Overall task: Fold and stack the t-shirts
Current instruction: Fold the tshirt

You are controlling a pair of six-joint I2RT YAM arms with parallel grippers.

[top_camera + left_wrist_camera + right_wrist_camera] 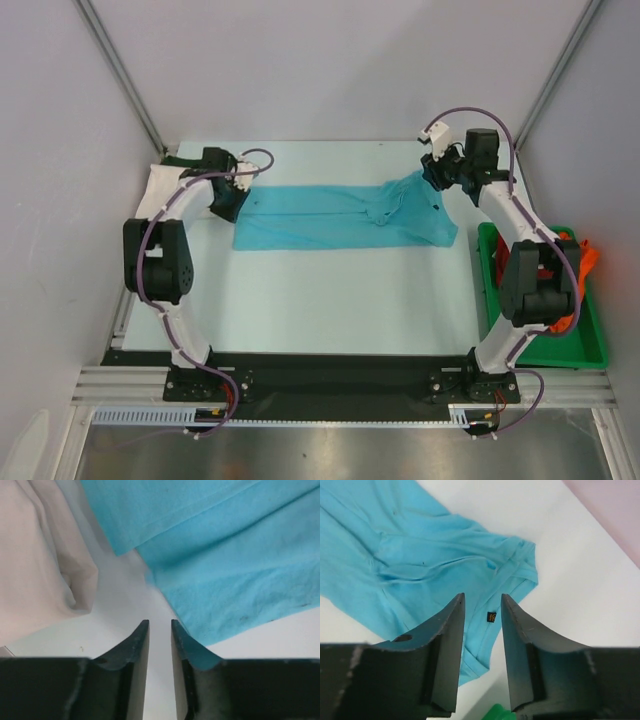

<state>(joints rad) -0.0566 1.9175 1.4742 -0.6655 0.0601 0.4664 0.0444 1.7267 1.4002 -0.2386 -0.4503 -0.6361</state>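
Observation:
A turquoise t-shirt (340,216) lies spread lengthwise on the table, partly folded, with its collar end at the right. My left gripper (228,203) is at its left edge. In the left wrist view the gripper (160,625) is slightly open and empty over bare table, with the turquoise cloth (225,555) just to its right. My right gripper (437,173) hovers over the shirt's far right corner. In the right wrist view it (482,597) is open and empty above the shirt (420,565) near its small label (491,616). A white shirt (160,186) lies folded at the far left (35,555).
A green tray (592,347) stands at the right edge, partly behind my right arm, and holds orange-red cloth (588,260). A corner of the tray shows in the right wrist view (497,714). Grey walls close in the table on three sides.

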